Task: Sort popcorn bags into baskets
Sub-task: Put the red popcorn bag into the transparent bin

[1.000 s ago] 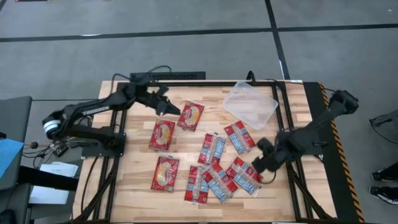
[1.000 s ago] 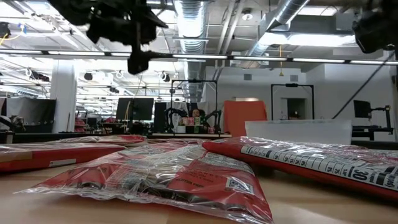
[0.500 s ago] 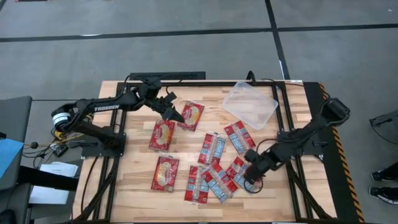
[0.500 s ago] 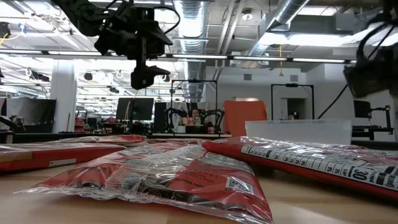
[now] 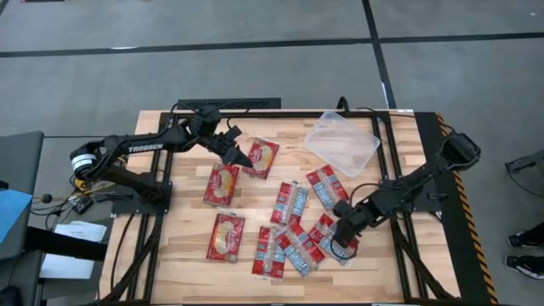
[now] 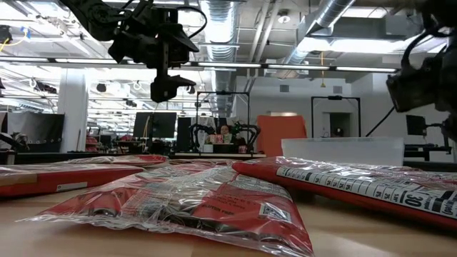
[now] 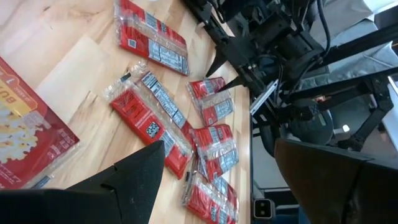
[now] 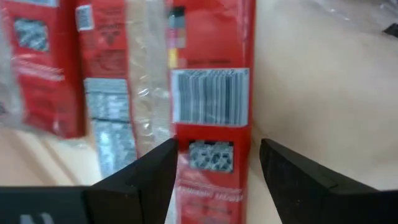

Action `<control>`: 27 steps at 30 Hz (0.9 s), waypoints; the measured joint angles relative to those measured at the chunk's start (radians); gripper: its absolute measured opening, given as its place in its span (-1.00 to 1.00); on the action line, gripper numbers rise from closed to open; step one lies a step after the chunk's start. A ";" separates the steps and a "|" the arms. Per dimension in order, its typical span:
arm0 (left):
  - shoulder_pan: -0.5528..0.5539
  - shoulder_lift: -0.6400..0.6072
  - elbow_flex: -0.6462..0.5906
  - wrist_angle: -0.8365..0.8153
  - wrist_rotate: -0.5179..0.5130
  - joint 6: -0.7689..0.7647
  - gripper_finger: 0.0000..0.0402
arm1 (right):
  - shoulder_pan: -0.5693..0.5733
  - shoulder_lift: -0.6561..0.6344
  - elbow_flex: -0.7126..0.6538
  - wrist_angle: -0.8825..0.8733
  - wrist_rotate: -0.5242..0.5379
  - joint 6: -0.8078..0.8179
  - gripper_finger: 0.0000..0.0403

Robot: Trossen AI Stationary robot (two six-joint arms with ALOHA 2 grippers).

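Observation:
Three red popcorn bags with yellow-cream ovals lie flat on the table's left half [image 5: 261, 157], [image 5: 222, 184], [image 5: 227, 236]. Several bags with light-blue and white panels lie in a cluster [image 5: 290, 201] right of them. The clear tub basket [image 5: 342, 143] stands at the far right. My left gripper [image 5: 240, 155] hangs open above the table beside the far oval bag, which also shows in its wrist view [image 7: 25, 140]. My right gripper [image 5: 340, 246] is open, low over the cluster's near-right bag [image 8: 211, 93], one finger on either side of its barcode end.
The bags in the cluster overlap at their edges [image 5: 299, 248]. Black frame rails [image 5: 387, 161] run along the table's sides. Bare wood lies along the near edge [image 5: 178, 272] and between the tub and the far oval bag. The low view shows bags close up [image 6: 200, 203] and the tub [image 6: 343, 151].
My right gripper has moved toward the table's near edge and leftward, and lowered onto the cluster's near-right bag. My left gripper has shifted a little rightward and down toward the far oval bag, then stayed. No bag has moved.

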 joint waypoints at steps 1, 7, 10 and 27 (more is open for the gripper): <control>0.000 0.000 0.000 0.000 -0.006 0.000 0.46 | -0.001 0.011 -0.006 0.013 -0.004 0.000 0.26; 0.000 0.000 0.000 -0.003 -0.018 0.000 0.46 | 0.000 0.058 -0.019 0.050 -0.028 -0.033 0.25; 0.000 0.000 0.000 -0.003 -0.019 0.001 0.46 | -0.009 0.056 -0.019 0.052 -0.032 -0.056 0.18; 0.000 0.000 0.000 -0.007 -0.039 -0.074 0.46 | -0.058 0.033 -0.023 0.057 -0.018 -0.151 -0.02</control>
